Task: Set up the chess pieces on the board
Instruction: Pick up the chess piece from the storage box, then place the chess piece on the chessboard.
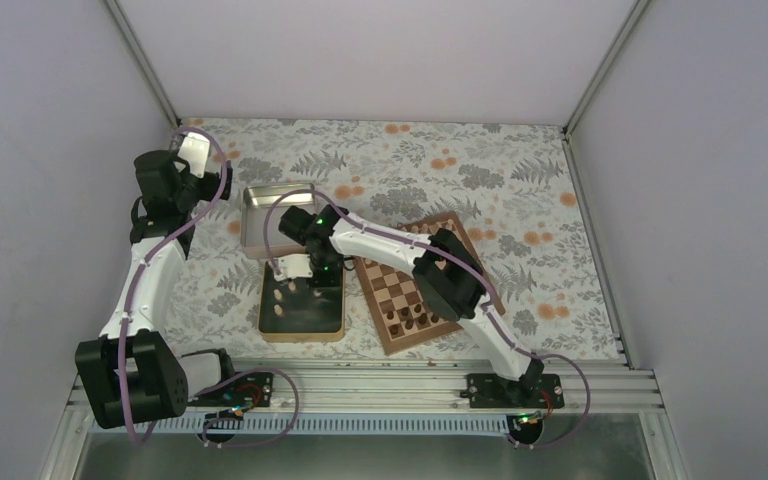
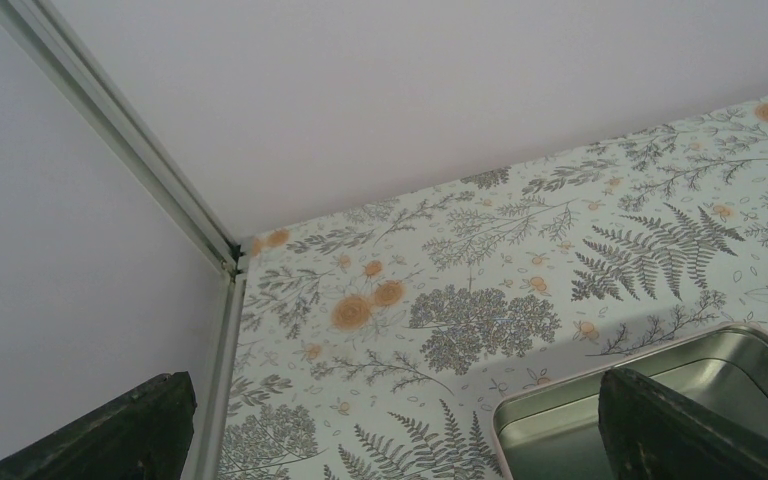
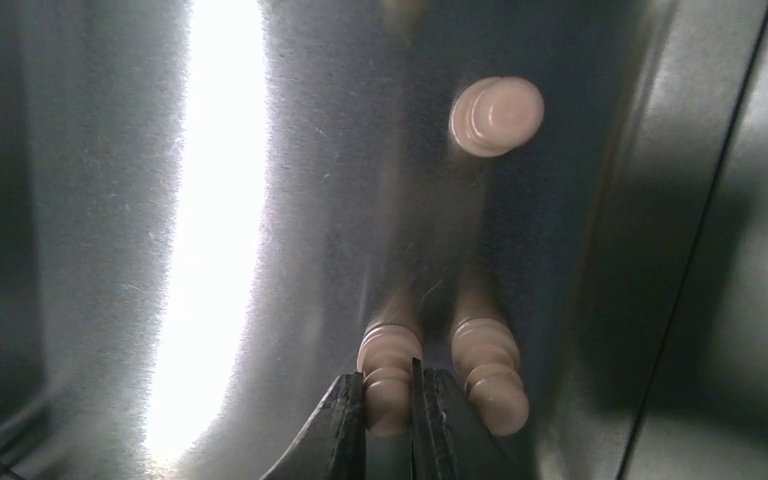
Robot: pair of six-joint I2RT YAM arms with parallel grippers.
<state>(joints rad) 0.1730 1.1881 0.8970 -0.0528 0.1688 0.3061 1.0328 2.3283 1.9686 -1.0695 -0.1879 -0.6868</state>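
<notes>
While right gripper (image 3: 388, 425) pinches pale piece (image 3: 390, 352) in tin (image 3: 210, 200), lift straight up, slow, not bumping next piece (image 3: 488, 375). Left gripper (image 2: 390, 400) wide open, holds nothing.

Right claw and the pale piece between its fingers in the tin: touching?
Touching. Right wrist view: the right claw has its fingers pressed on both sides of the pale piece in the tin, with no gap showing.

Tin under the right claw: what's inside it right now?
Pale chess pieces lie on the floor of the tin: one pinched in the right claw, one beside it, others farther off. From above, the right arm covers the tin's far end.
</notes>
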